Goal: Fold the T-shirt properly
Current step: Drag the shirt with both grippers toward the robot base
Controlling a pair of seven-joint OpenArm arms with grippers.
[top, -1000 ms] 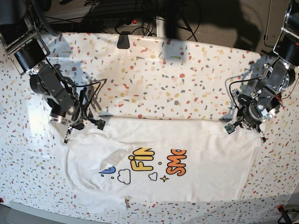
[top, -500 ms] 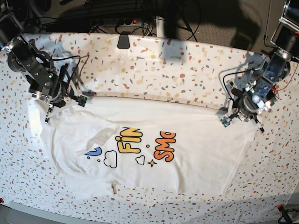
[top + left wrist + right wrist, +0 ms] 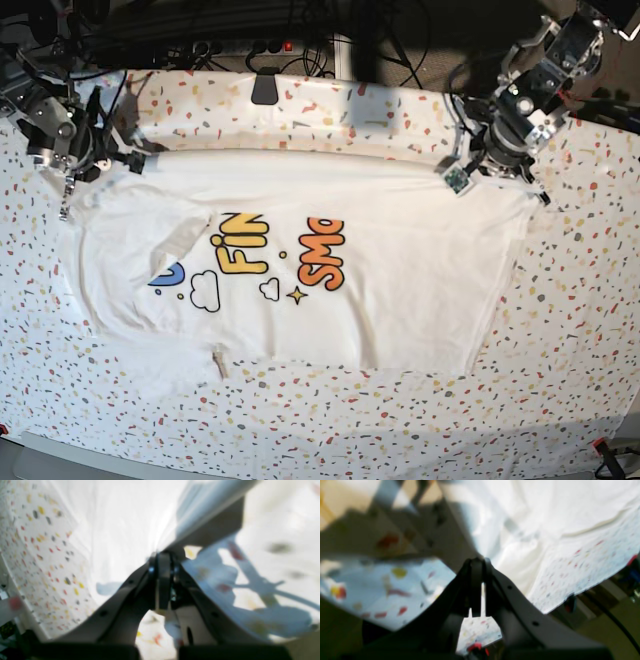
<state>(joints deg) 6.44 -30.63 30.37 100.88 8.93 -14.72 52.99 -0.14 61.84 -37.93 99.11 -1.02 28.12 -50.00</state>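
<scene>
Your left gripper [image 3: 497, 160] and right gripper [image 3: 88, 165] were each clamped on the T-shirt [image 3: 400, 270], pinching its far edge near the table cover's [image 3: 330, 120] far right and far left corners. The shirt lay spread across the middle, one sleeve flipped over the blue lettering, and you had one long side already folded over the lettering. Both wrist views were blurred; the fingertips hid the pinched cloth.

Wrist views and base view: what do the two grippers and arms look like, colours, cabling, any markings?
Both grippers, left gripper and right gripper, have matte black curved fingers with small screw holes. In the base view the arms are black and silver metal, wrapped with loose black cables; the left gripper carries a small green circuit board.
</scene>
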